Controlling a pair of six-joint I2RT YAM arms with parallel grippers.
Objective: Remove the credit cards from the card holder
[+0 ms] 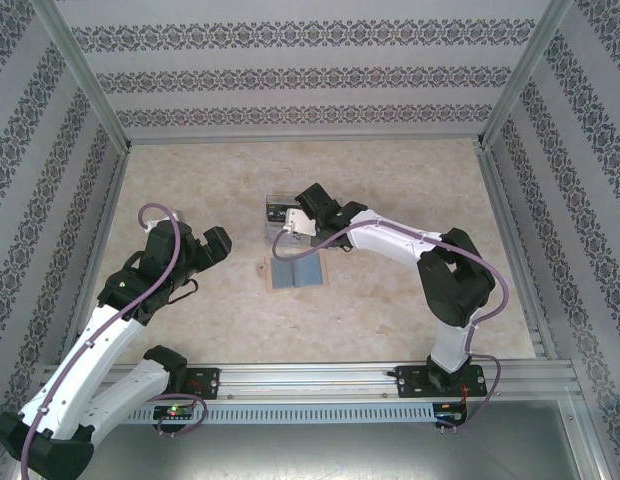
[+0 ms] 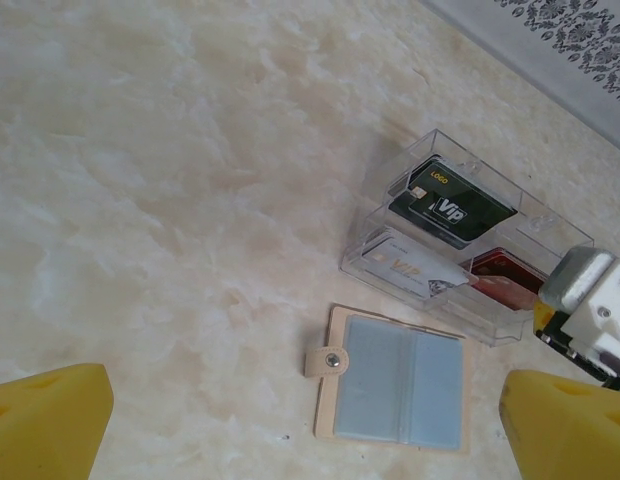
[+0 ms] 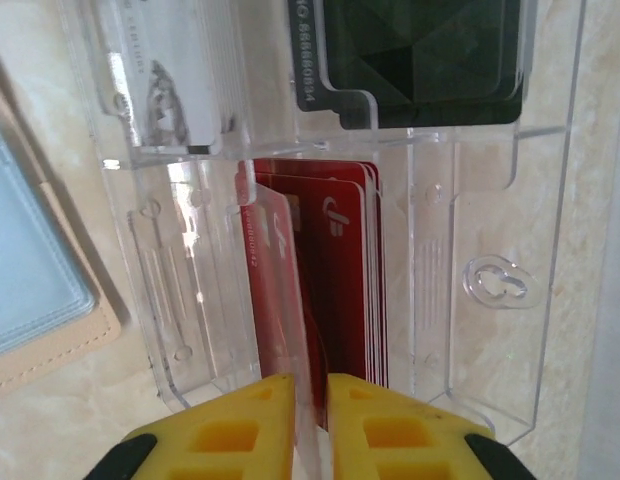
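Right fingers (image 3: pixel 260 420), yellow, drawn to a narrow gap at the open end of the card holder (image 3: pixel 490 200), with the upright edge of one red card (image 3: pixel 275 290) between them. Not pinching that card but loose around it. Same card standing at the outer side of the stack of red cards (image 3: pixel 340 270), tilted slightly away from the rest, not yet lifted clear of its compartment.

Left fingers (image 2: pixel 50 420) spread wide and holding nothing, hanging over bare bench (image 2: pixel 170 200), well to the left of the holder.

Clear holder near the middle of the bench. Black cards (image 2: pixel 452 203) in a far compartment, silver-grey cards (image 2: pixel 405 265) in the compartment nearest the left fingers, red cards beside those. Tan wallet (image 2: pixel 400 385) with blue-grey sleeves lying open and flat, just on the near side of the holder.

Judged progress: barely begun. Every card seen sitting inside a compartment. First red card about to come out at best. Left to do: the rest of the red stack, then the black and silver-grey stacks.
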